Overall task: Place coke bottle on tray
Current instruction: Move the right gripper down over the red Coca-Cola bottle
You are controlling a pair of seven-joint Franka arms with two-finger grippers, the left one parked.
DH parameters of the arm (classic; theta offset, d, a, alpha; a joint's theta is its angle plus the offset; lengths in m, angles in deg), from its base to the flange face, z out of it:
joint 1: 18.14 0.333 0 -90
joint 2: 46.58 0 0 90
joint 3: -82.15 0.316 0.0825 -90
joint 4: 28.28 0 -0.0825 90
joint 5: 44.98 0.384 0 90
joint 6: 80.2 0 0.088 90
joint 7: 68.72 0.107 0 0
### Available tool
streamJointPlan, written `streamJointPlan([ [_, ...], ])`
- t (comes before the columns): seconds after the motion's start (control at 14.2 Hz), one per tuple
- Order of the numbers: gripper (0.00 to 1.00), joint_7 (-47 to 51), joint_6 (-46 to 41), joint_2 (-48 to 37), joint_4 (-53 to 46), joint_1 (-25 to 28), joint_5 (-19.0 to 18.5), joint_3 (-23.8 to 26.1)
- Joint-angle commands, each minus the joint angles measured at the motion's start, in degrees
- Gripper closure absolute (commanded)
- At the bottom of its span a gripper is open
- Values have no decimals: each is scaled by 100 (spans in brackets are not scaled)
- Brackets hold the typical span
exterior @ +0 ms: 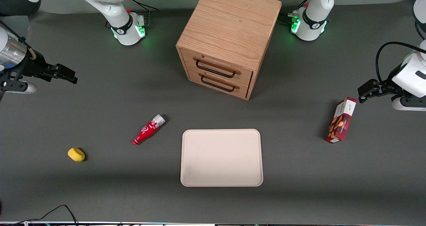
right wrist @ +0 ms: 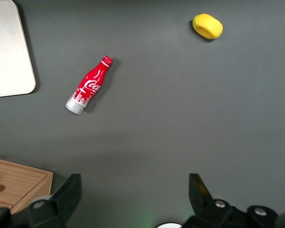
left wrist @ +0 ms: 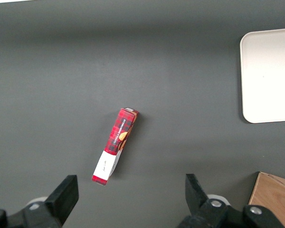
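The coke bottle point(exterior: 148, 129) lies on its side on the grey table beside the tray, with its red cap pointing toward the front camera. It also shows in the right wrist view point(right wrist: 89, 86). The cream-beige tray point(exterior: 221, 157) lies flat in front of the wooden drawer cabinet, nearer the front camera, and holds nothing. Its corner shows in the right wrist view point(right wrist: 9, 57). My gripper point(exterior: 68, 74) hangs high at the working arm's end of the table, well apart from the bottle. Its fingers point(right wrist: 69, 192) are spread wide with nothing between them.
A wooden two-drawer cabinet point(exterior: 226, 41) stands at the back middle, both drawers shut. A yellow lemon-like object point(exterior: 76, 154) lies toward the working arm's end. A red snack box point(exterior: 341, 120) lies toward the parked arm's end.
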Motion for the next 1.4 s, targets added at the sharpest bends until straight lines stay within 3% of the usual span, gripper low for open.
streamJointPlan([
  [0.0, 0, -68, -144, 71, -156, 65, 40, -68],
  [0.42, 0, -112, 84, 650, -236, 83, -57, -129],
  [0.63, 0, 482, 487, 1168, -271, 83, 618, -138],
  [0.7, 0, 912, 768, 1327, -236, 100, 681, -112],
  [0.91, 0, 2581, 1366, 1722, -253, 730, 507, -103],
  [1.12, 0, 4242, 1938, 2214, -174, 1197, -239, -24],
  [1.33, 0, 5133, 2421, 2619, 27, 1322, -311, 46],
])
